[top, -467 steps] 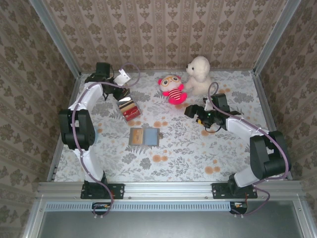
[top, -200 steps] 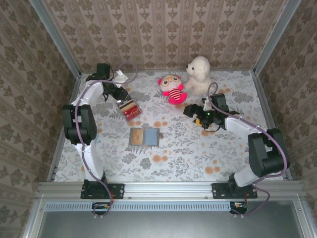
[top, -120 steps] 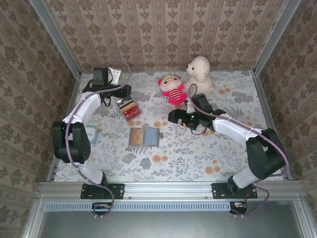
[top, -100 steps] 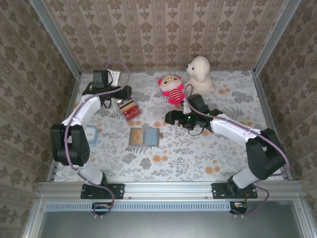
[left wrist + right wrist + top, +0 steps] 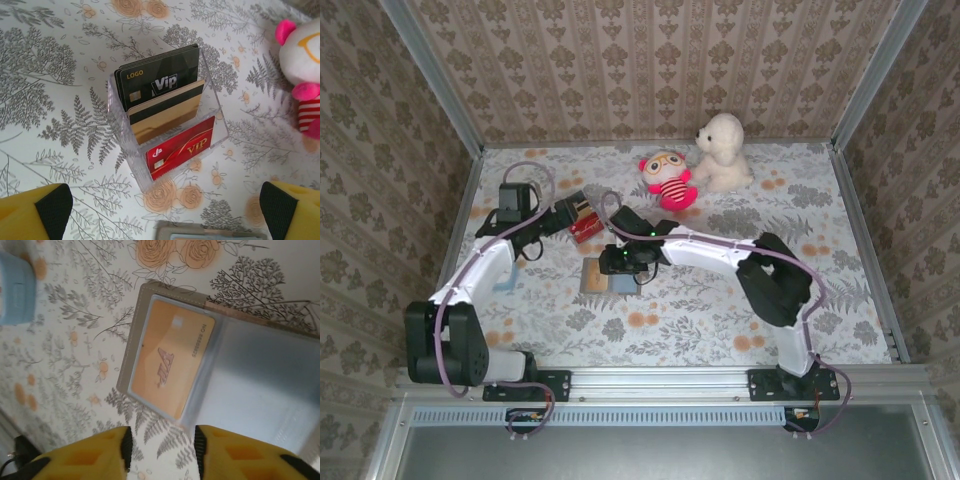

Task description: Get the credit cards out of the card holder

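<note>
Lower the partly closed, empty right gripper point(image 5: 162, 452) onto the orange plastic credit card point(image 5: 172, 375) pocketed in the thin grey two-leaf card holder point(image 5: 270, 390) lying open mid-table, slide it out without lifting the card holder, leaving the wide-open left gripper point(image 5: 160, 210) by the clear acrylic stand point(image 5: 212, 107).

The card holder point(image 5: 595, 276) lies opened flat in the middle of the bench point(image 5: 720, 300), with one card point(image 5: 172, 357) tucked into its left leaf. Just behind it, a tiered stand point(image 5: 216, 112) holds several credit cards point(image 5: 160, 87) upright, one behind another. Two plush toys point(image 5: 667, 180) sit side by side farther back, to the right. A small case point(image 5: 15, 287) lies left of the holder.
</note>
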`<move>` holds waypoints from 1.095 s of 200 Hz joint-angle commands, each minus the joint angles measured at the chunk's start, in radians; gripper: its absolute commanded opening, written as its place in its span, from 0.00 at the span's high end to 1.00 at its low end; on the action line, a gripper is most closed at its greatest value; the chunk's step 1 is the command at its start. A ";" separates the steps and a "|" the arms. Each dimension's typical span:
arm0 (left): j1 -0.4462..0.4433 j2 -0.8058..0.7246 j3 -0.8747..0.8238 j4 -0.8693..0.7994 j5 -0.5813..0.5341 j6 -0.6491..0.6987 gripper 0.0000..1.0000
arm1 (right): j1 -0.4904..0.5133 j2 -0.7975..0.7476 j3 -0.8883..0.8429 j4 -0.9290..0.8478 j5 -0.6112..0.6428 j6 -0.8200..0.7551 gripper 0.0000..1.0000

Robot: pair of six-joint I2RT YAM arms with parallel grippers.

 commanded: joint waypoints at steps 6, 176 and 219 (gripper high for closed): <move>0.003 -0.032 -0.039 -0.070 0.019 -0.097 0.00 | -0.007 0.090 0.075 -0.084 0.029 0.063 0.67; -0.042 0.068 -0.111 -0.043 0.266 -0.088 0.09 | -0.087 -0.005 -0.118 -0.131 0.032 -0.403 0.70; -0.136 0.069 -0.128 -0.043 0.267 -0.117 0.20 | -0.097 -0.103 -0.147 -0.043 -0.040 -0.266 0.67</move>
